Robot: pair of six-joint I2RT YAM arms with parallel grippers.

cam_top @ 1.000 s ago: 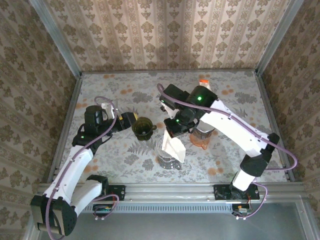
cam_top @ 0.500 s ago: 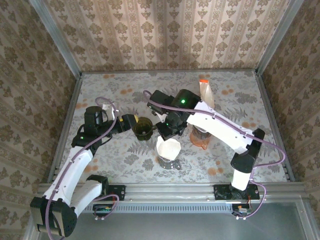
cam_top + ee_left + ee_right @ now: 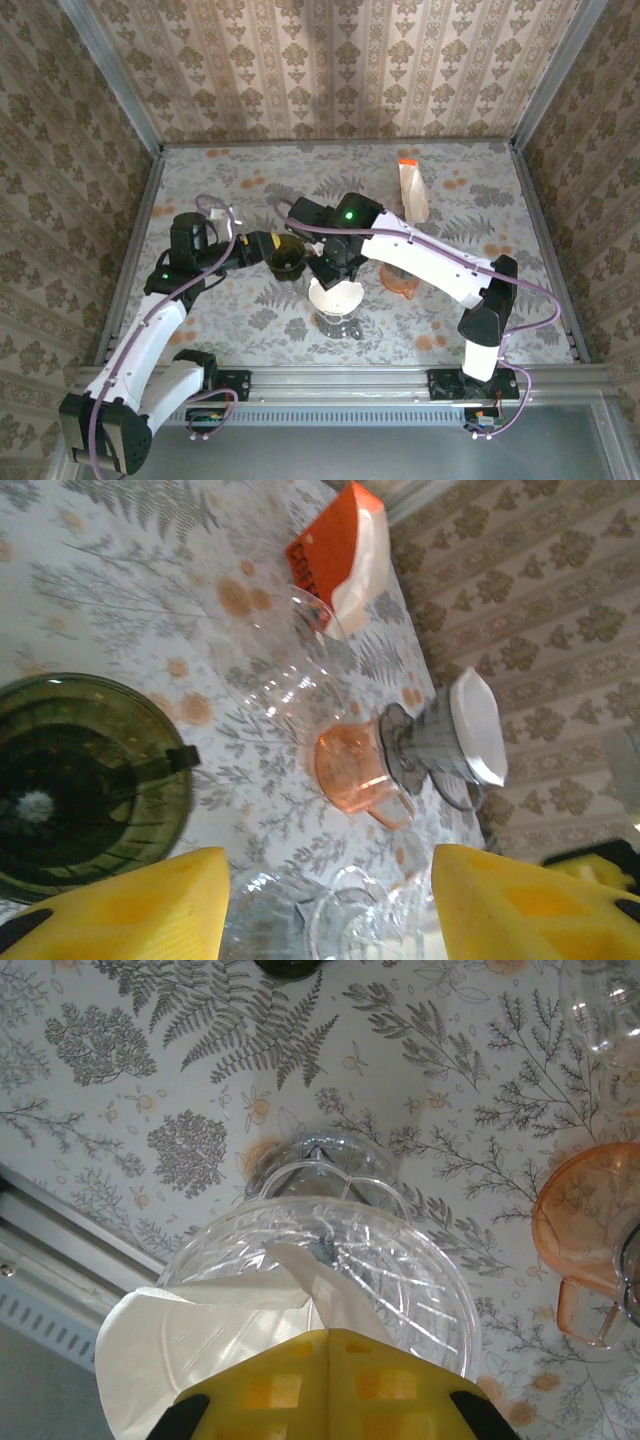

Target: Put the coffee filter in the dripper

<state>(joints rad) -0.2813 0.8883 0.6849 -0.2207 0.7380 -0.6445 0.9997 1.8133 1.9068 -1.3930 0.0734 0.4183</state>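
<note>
The right end effector (image 3: 328, 1345) is pinched shut on the white filter (image 3: 190, 1335), which dips into the clear dripper (image 3: 420, 1270). The left end effector (image 3: 330, 905) is open and empty, beside a green cup (image 3: 80, 780).

Beige damask wallpaper (image 3: 330, 60) is enclosing the table (image 3: 230, 170) on three sides. A fern-and-blossom print is covering its top, an aluminium rail (image 3: 340, 378) is running along the near edge, and light seems to be falling evenly.
</note>
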